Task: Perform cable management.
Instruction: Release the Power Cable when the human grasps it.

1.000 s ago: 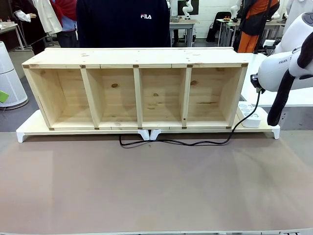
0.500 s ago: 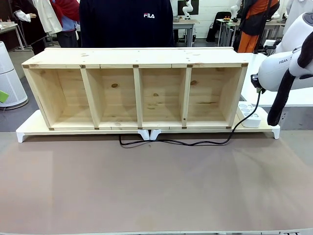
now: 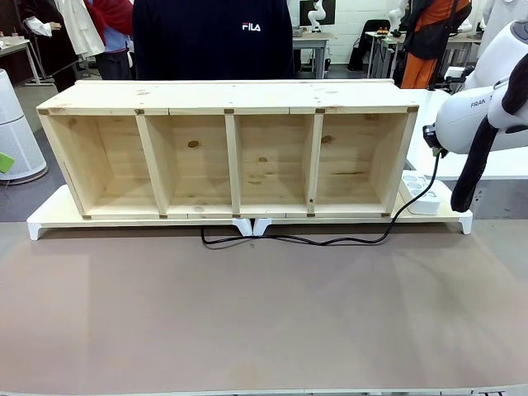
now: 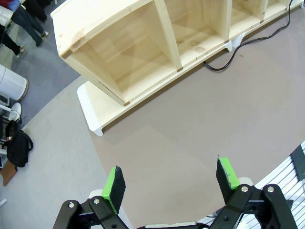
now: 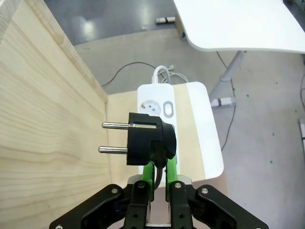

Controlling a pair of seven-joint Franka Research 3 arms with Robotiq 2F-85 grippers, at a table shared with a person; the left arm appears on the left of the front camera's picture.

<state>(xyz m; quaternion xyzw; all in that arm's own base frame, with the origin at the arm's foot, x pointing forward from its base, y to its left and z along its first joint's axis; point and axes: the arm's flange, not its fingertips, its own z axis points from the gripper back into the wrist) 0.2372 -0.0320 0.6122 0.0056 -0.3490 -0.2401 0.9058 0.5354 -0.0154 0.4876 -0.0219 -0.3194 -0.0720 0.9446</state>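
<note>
Right end effector (image 5: 160, 177) grips cable (image 5: 148, 140); shirt (image 3: 206, 45) reads FILA.

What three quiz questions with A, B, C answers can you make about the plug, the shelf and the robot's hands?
1. How many open boxes does the wooden shelf have?
A) two
B) four
C) six

2. Where is the plug?
A) inside the shelf
B) held above the white power strip
C) on the floor

3. What is the left gripper doing?
A) open, holding nothing
B) shut tight on nothing
C) shut on a cup

Answers:
1 B: three upright boards split the shelf into four boxes side by side.
2 B: the right gripper is shut on the cable just below the plug, with the strip right behind it, beside the shelf.
3 A: its two green pads stand far apart with nothing between them.
</note>
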